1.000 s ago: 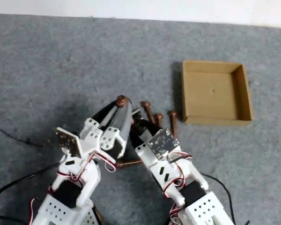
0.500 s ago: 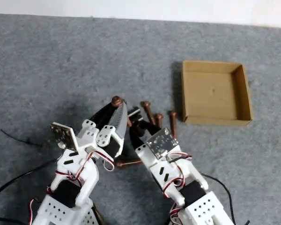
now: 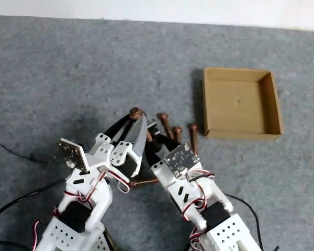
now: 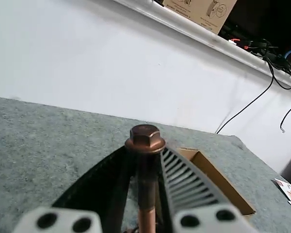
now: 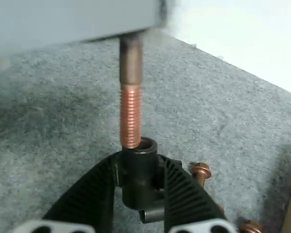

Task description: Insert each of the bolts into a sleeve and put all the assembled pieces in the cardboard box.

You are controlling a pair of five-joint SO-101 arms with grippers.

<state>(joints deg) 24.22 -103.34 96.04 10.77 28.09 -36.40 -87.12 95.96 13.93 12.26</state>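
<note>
Copper is what the left pincer [image 4: 145, 153] grips: its two fingers are closed on the shank of a bolt [image 4: 145, 139], hex head uppermost and just clear of the fingertips. Pointing down, the bolt's threaded end meets the open mouth of a black sleeve [image 5: 137, 187], which the right pincer [image 5: 138, 168] clamps upright between its ribbed fingers. Whether the thread has gone in past the rim cannot be told. In the high view the two pincers meet near the middle of the grey tabletop [image 3: 52, 78]. Three loose bolts [image 3: 177, 132] lie side by side towards 3 o'clock of them, and one more bolt [image 3: 144, 182] lies at 6 o'clock, between the two arms. The cardboard box [image 3: 243, 135] sits at 2 o'clock, just beyond the loose bolts, open side up, with plain brown card showing across its whole floor. Half a second ago the held bolt's head stood slightly further towards 9 o'clock; it has swung back towards 3 o'clock, to about where it was a second ago. The left arm's wrist has shifted with it. The right arm, the sleeve, the loose bolts and the box lie as before.
</note>
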